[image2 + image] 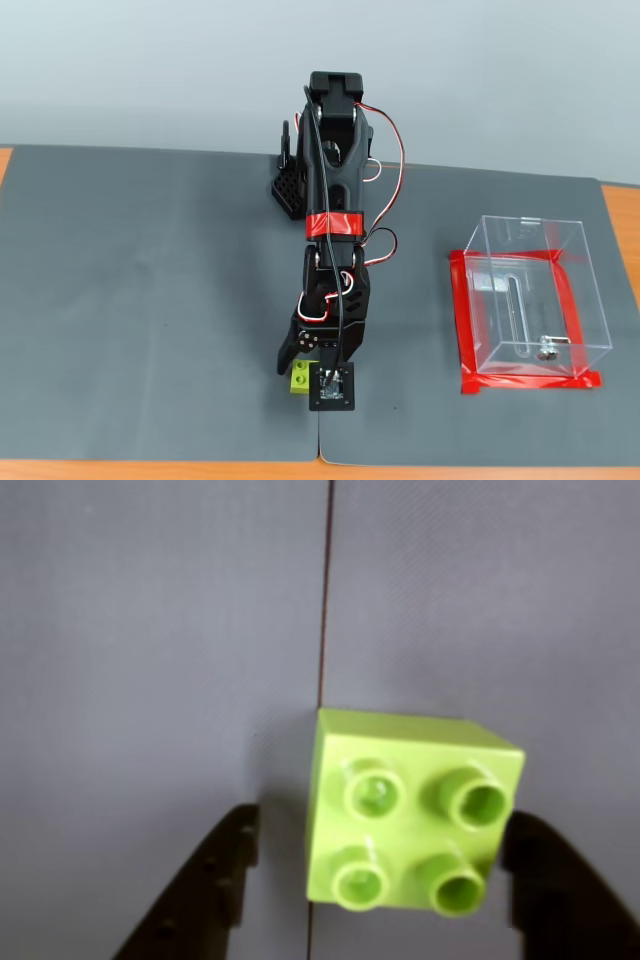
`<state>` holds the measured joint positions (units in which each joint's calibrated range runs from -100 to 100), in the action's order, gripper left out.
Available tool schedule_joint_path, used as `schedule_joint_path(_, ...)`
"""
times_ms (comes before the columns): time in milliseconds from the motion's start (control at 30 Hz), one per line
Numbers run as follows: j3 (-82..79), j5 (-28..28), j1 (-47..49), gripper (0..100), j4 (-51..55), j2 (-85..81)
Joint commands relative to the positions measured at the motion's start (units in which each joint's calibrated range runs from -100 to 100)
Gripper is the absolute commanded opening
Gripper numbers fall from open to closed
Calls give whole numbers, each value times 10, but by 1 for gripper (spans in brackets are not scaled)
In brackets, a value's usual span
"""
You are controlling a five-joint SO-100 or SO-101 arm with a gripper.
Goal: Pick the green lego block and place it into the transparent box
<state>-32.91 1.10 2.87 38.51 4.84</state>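
In the wrist view the green lego block (410, 815) sits studs-up on the grey mat (150, 630) covering the desk, across a seam between mat sheets. The gripper (385, 865) stands with its black jaws spread wide on either side of the block; the right one looks close to it, the left apart. In the fixed view the transparent box (530, 300), bordered by red tape (463, 320), stands well apart to the right. No readable writing shows.
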Motion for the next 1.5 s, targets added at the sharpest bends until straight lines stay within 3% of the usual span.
schedule_joint_path(0,27,1,-1,16,-1,-2)
schedule_joint_path(133,26,1,-1,8,-1,-2)
schedule_joint_path(1467,148,-4,7,7,135,-267)
